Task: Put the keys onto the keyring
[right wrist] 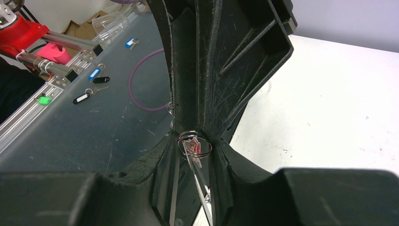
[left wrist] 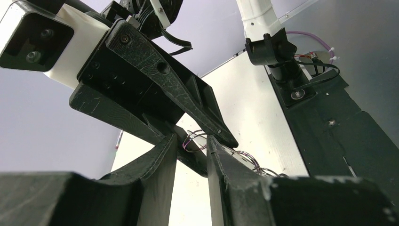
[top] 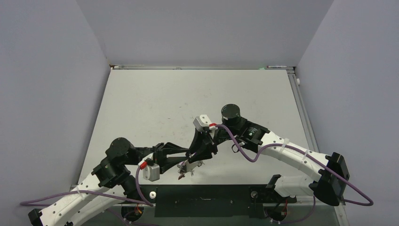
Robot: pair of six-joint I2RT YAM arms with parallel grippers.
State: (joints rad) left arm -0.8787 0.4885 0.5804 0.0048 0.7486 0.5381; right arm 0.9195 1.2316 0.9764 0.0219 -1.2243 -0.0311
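Keyring [right wrist: 194, 143] — pinched by right claw [right wrist: 195, 137] — red tag [right wrist: 196, 159] dangling below.

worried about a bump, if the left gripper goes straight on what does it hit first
Likely the keyring at its tips, then the right gripper just behind; depth unclear.

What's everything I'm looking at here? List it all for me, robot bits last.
keyring: one, silvery, between the two grippers' tips
red tag: one, red, hanging on the keyring
key tags: about five, blue, black, green, loose on grey surface off the table
cup: one, clear, same grey surface
table: one, white, under the arms
cables: two, purple, along the arms
left gripper, right gripper: two, black, tips together over the table
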